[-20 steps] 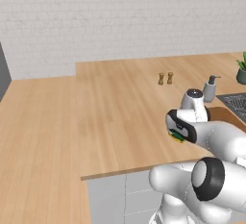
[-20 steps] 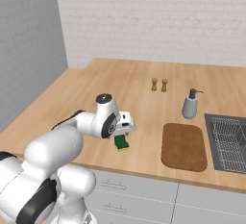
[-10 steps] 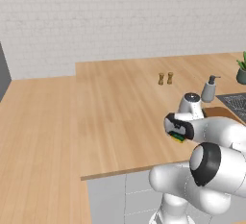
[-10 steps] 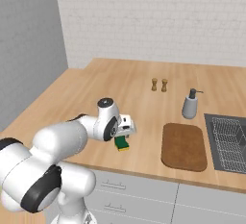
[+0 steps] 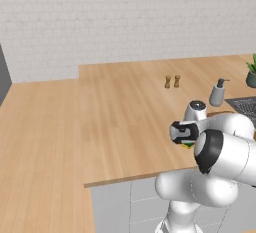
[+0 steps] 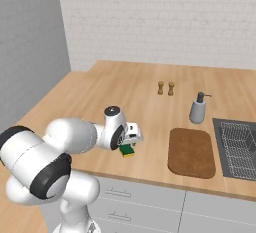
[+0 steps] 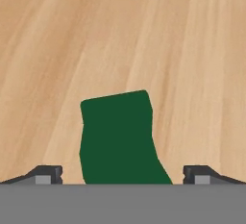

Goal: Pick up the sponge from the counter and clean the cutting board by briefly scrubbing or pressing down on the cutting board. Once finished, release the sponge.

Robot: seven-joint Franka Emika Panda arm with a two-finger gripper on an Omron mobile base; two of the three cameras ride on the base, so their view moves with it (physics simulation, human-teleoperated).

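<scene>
Hand view: the gripper (image 7: 120, 177) hangs right over the sponge (image 7: 120, 139), fingers wide apart, one on each side. The sponge lies flat on the counter (image 6: 100, 97), left of the cutting board (image 6: 192, 152). Behind the board stands a soap bottle (image 6: 198, 109).

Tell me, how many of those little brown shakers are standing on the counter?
2. The left shaker and the right shaker stand close together, apart, far back on the counter, left of the soap dispenser. None seems hidden.
</scene>
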